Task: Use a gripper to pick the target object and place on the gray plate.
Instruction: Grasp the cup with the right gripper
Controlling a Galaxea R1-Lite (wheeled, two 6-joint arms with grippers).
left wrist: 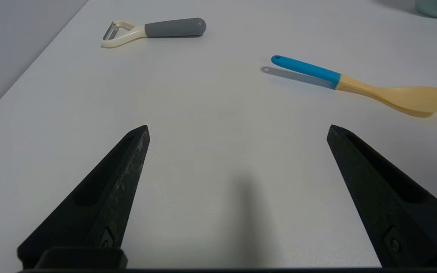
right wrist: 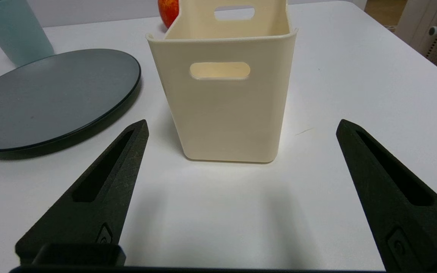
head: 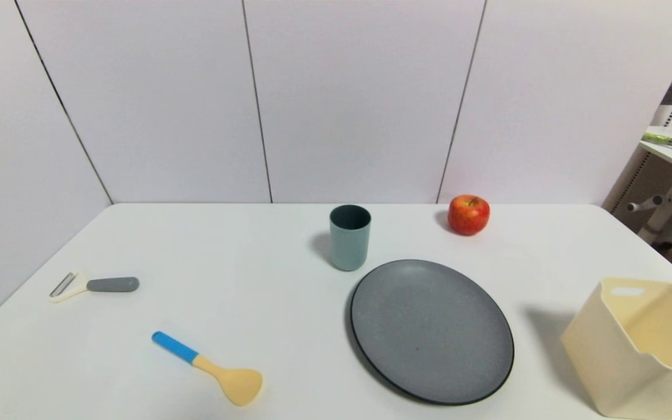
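White panel walls rise behind a white surface (head: pixel 242 245) that fills about the lower half of the head view. At centre frame the cup (head: pixel 349 237) stands upright, just beside the upper-left rim of the plate (head: pixel 431 330) and apart from it. An apple (head: pixel 468 214) sits right of the cup, near the back edge. At lower right a cream bin (head: pixel 639 356) stands on the surface, well apart from the plate. On the left lie a peeler (head: pixel 94 285) and, below it, a spoon (head: pixel 210 368) with a blue handle.

Neither arm shows in the head view. In the left wrist view the left hand (left wrist: pixel 237 131) is open, fingers spread wide over bare surface, empty, with the peeler at upper left and the spoon at upper right. In the right wrist view the right hand (right wrist: pixel 241 127) is likewise spread and empty, facing the bin's near wall, with the plate at left and the cup at the upper-left corner.
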